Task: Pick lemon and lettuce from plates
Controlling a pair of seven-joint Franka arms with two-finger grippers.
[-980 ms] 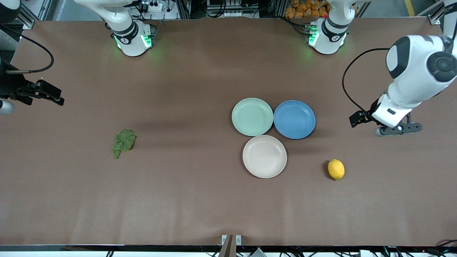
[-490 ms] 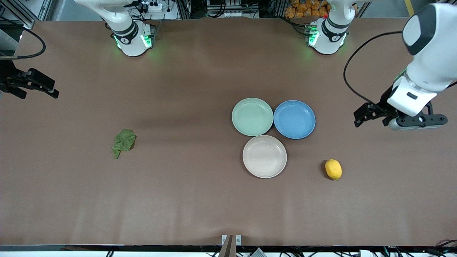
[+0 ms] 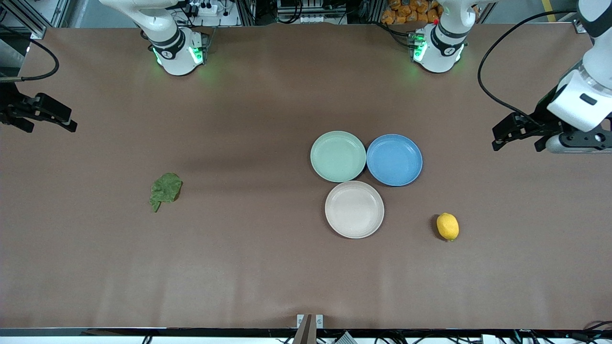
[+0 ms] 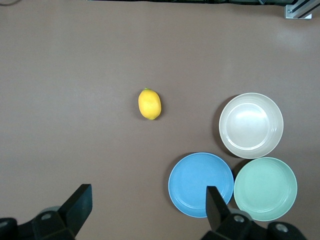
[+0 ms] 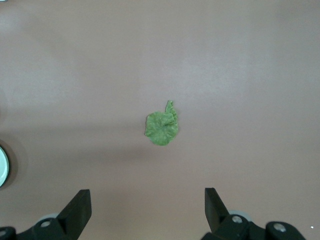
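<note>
The yellow lemon (image 3: 447, 226) lies on the bare table near the beige plate (image 3: 354, 209), toward the left arm's end; it also shows in the left wrist view (image 4: 150, 104). The green lettuce (image 3: 165, 189) lies on the bare table toward the right arm's end, also in the right wrist view (image 5: 162, 128). The mint green plate (image 3: 338, 156) and the beige plate hold nothing. My left gripper (image 3: 502, 136) is open and empty, high over the table's left-arm end. My right gripper (image 3: 67, 122) is open and empty, high over the right-arm end.
A blue plate (image 3: 394, 159), holding nothing, touches the mint plate, on the side toward the left arm's end. The three plates sit clustered together. The brown table cover (image 3: 267, 267) stretches wide around them.
My left gripper has risen and drawn away from the lemon toward its end of the table. My right gripper has drawn back toward its edge. The lemon shifted slightly.
</note>
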